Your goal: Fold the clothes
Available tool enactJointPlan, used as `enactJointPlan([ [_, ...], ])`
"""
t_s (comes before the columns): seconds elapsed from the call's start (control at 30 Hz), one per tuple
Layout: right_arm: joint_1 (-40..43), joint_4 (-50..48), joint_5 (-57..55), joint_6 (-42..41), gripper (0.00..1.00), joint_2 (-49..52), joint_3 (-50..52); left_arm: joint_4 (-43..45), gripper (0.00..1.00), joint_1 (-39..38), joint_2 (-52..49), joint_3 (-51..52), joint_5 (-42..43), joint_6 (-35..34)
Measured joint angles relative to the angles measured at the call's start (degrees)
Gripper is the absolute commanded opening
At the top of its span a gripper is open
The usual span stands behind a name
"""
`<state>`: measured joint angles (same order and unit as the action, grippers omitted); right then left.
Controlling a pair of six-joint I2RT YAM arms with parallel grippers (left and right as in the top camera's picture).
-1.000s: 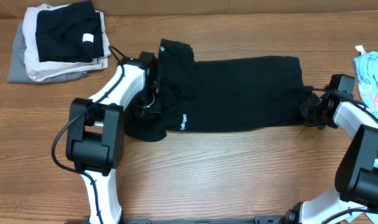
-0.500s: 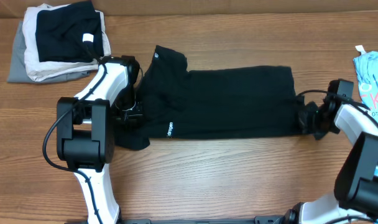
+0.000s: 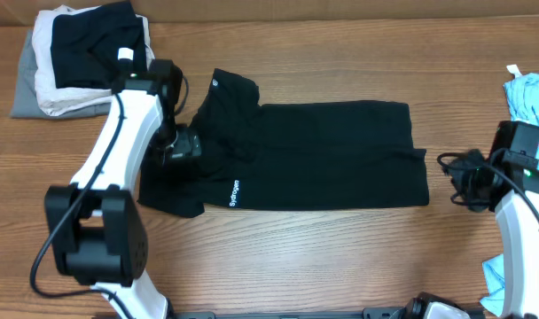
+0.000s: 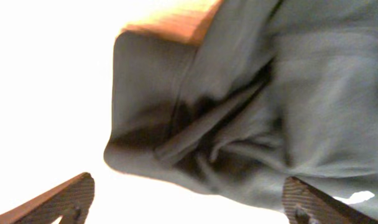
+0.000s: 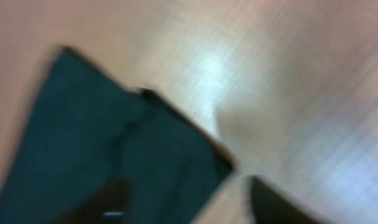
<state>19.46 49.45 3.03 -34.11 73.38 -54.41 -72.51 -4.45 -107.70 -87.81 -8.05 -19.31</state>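
The black top (image 3: 323, 155) lies flat beside the folded stack (image 3: 83, 58), its long axis running away from that stack. My left gripper (image 3: 188, 146) hovers over the stack-side end, spread wide, empty. My right gripper (image 3: 469, 177), just off the far end, looks open and empty, so I have 2 free grippers.

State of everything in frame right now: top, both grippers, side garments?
black top: laid flat as a long strip, left end rumpled.
left gripper: open, over the rumpled end.
right gripper: open, empty, just off the top's right edge.
folded black garment: folded, far left.
light blue shirt: loose, at the right edge.
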Motion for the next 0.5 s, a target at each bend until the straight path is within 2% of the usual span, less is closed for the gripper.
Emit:
enactJointPlan([
  [0.2, 0.0, -7.65, 9.33, 0.92, 0.96, -0.9, 0.0, 6.05, 1.0, 0.0, -1.18, -0.07, 7.34, 6.21],
  [0.37, 0.0, -8.31, 12.92, 0.9, 0.96, -0.07, 0.0, 6.97, 0.98, 0.0, -6.19, -0.07, 12.74, 9.97],
  [0.5, 0.0, -8.31, 13.75, 0.92, 0.96, 0.96, 0.0, 6.97, 0.93, 0.0, -10.01, -0.07, 16.24, 11.08],
])
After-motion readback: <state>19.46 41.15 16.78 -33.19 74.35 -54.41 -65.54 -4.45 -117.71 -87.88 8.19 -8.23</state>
